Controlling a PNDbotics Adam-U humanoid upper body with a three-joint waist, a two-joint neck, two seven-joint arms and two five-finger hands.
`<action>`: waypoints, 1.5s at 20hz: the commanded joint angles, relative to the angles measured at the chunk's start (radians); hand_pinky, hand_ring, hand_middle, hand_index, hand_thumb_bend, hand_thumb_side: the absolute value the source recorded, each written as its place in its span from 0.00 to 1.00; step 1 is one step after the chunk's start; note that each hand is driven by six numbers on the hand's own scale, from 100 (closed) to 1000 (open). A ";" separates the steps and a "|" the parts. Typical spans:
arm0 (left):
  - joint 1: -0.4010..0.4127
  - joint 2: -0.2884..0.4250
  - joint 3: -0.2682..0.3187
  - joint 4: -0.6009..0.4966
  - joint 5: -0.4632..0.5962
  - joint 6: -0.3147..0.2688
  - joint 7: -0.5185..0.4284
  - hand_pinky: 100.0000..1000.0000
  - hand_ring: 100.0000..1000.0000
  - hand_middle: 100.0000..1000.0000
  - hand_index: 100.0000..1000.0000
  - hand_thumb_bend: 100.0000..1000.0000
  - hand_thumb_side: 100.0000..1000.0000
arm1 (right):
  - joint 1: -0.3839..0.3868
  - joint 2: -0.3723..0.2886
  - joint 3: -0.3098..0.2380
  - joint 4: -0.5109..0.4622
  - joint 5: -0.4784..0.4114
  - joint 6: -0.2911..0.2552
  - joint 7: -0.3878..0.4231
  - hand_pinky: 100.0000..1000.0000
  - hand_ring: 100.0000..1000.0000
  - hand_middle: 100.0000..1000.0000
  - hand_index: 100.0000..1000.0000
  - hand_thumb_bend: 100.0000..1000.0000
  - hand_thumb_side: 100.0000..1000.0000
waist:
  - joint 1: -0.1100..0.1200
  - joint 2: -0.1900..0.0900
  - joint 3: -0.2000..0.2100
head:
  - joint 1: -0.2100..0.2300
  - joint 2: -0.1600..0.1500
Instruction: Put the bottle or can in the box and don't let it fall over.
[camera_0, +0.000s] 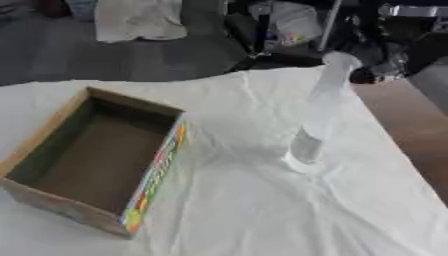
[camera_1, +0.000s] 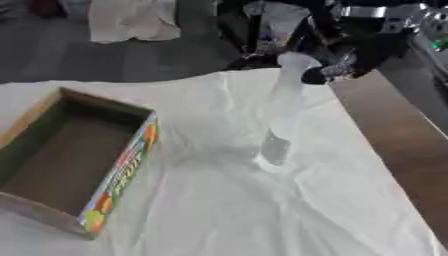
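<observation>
In the left eye view, an open cardboard box (camera_0: 92, 160) is seen on a white cloth (camera_0: 254, 210) that covers the table. The box is empty, its inside brown, and a brightly coloured printed strip runs along its wall on the side nearest the bottle. A tall, clear bottle (camera_0: 319, 115) stands on the cloth well to the right of the box, apart from it. The bottle is upright, and only its base rests on the cloth. Near the top of the bottle, farther from the box, the black right hand (camera_0: 378, 62) is seen. Whether its fingers are closed round the bottle top or only beside it cannot be told, since that part is blurred. A strip of bare brown table (camera_0: 411, 130) is shown beyond the cloth's edge, on the side of the bottle away from the box.

In the right eye view, the box (camera_1: 74, 165) is cut off by the picture's edge, and the bottle (camera_1: 282, 117) is again found to its right, standing upright, with the cloth wrinkled around its base. The right hand (camera_1: 346, 60) is seen just beside the bottle's top, with silver parts of the arm above it; the state of its fingers cannot be told here either. The left hand is shown in neither view.
</observation>
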 joint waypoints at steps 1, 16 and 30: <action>-0.007 0.019 0.005 -0.015 0.002 0.004 -0.002 0.67 0.79 0.80 0.81 0.37 0.76 | -0.023 -0.023 -0.001 -0.003 0.009 0.005 -0.016 0.71 0.71 0.72 0.74 0.41 0.28 | -0.001 -0.017 0.001 | -0.001 -0.002; -0.009 0.014 0.001 -0.015 0.003 0.010 -0.009 0.67 0.80 0.80 0.80 0.36 0.77 | -0.038 -0.010 0.012 0.025 0.046 0.008 -0.009 0.68 0.63 0.66 0.70 0.36 0.15 | -0.001 -0.014 0.007 | -0.003 -0.004; -0.011 0.009 -0.003 -0.015 0.007 0.016 -0.017 0.67 0.80 0.80 0.80 0.35 0.77 | -0.040 -0.005 0.021 0.048 0.068 0.010 -0.004 0.67 0.62 0.65 0.69 0.33 0.13 | 0.002 -0.008 0.005 | 0.000 -0.005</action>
